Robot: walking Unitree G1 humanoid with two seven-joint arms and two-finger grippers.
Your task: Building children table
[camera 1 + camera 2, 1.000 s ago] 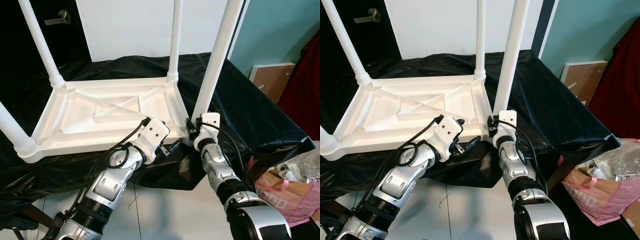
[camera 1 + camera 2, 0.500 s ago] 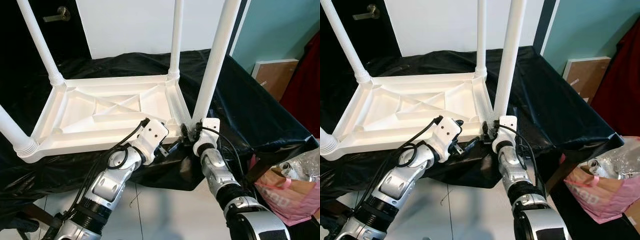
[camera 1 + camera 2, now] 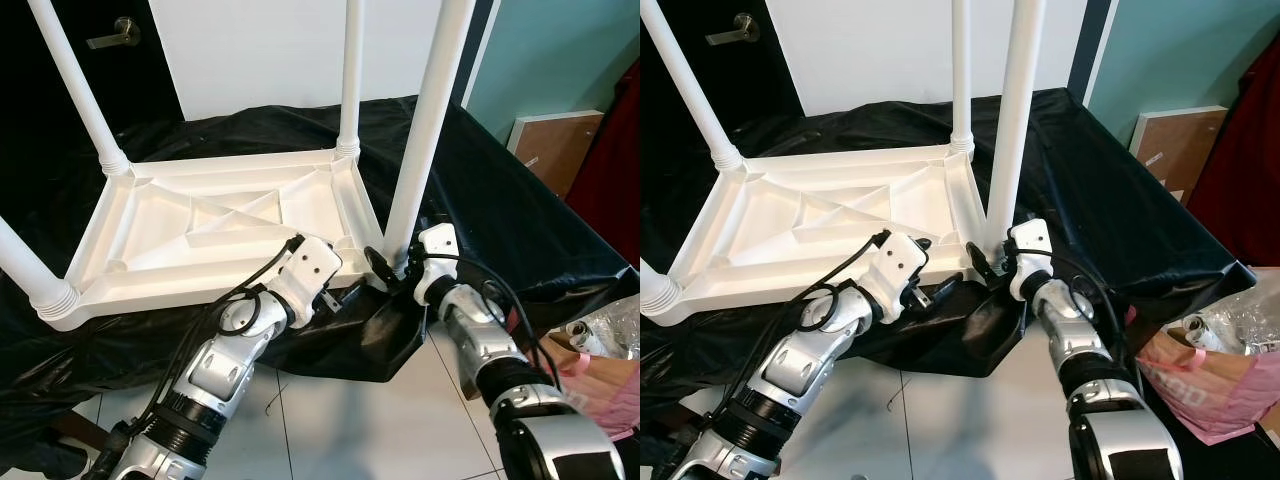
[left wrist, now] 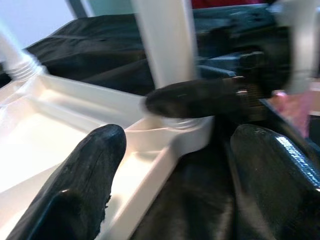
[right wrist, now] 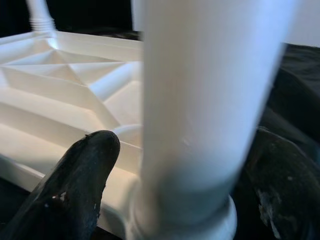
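Behind the right end effector (image 3: 385, 272), the leg (image 3: 425, 120) base hides.

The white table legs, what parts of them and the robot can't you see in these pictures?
- Leg tops: cut off by the upper edge in both eye views, as on the near right leg.
- That leg's socket: the right gripper covers it in the left eye view.
- Right gripper: blurred in the left wrist view.
- Table top's upper face: turned down onto the black cloth.
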